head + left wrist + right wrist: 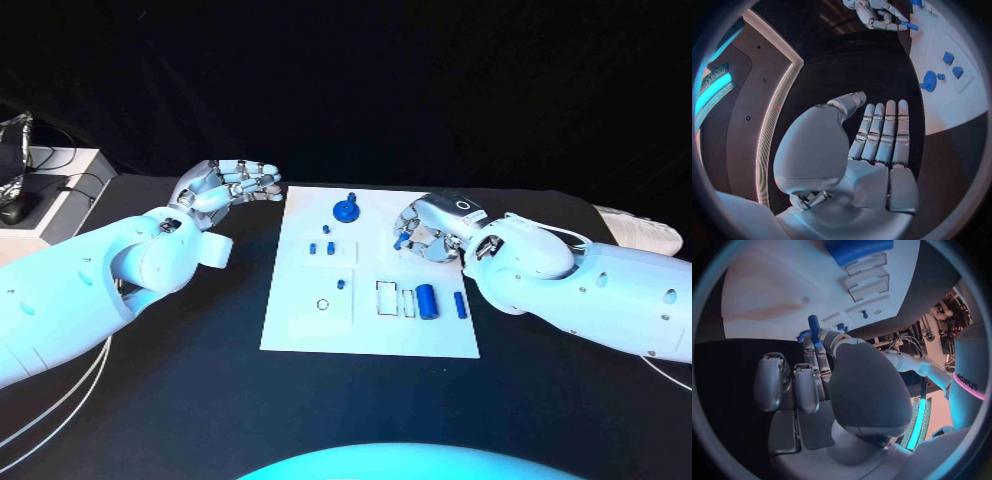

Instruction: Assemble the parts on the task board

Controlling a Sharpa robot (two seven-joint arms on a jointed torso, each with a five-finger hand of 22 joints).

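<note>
Leftmost, the left hand hovers just off the task board, fingers straight and together, grasping nothing. On the board stand a blue knob, small blue blocks, a blue cylinder and a thin bar. Rightward, the right hand pinches a small blue pin above the board's right side. It looks light, stiff and slick; a mid-shaft pinch probably suits it.

The head view looks steeply down from above onto the black table and the whole task board. Each wrist view sits close behind its own hand, facing along the fingers: left hand, right hand. All three views share the task board.
</note>
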